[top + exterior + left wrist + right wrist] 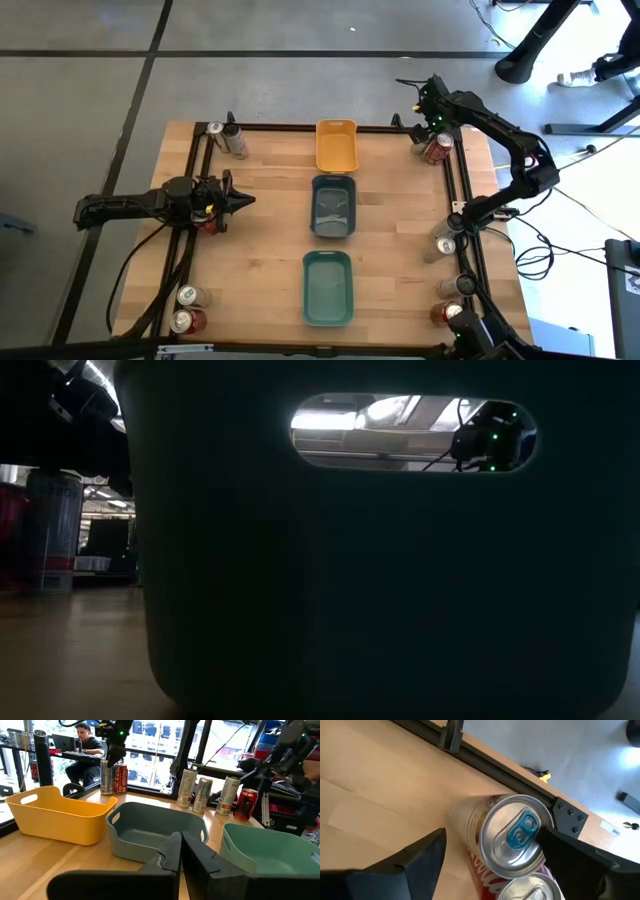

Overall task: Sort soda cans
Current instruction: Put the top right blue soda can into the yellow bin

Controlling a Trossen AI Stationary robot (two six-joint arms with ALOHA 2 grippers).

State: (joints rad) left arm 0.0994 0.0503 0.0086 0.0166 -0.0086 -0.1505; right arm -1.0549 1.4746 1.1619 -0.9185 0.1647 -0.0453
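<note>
Two soda cans stand upright together in the table's far right corner: a pale one with a blue tab [515, 837] and a red one [530, 887]. My right gripper [492, 855] hangs open above them, pointing steeply down, one finger on either side of the pale can's top; I cannot tell whether a finger touches it. In the high view this gripper [434, 130] is just above the pair [437, 150]. My left gripper [181, 850] is shut and level at the table's left side [240, 200], with nothing in it.
A yellow tray [336, 145], a grey-blue tray [333, 205] and a teal tray [327, 287] line the table's middle. More cans stand at the far left corner [225, 137], near left corner [187, 308], beside the left arm [207, 222] and along the right edge [447, 280].
</note>
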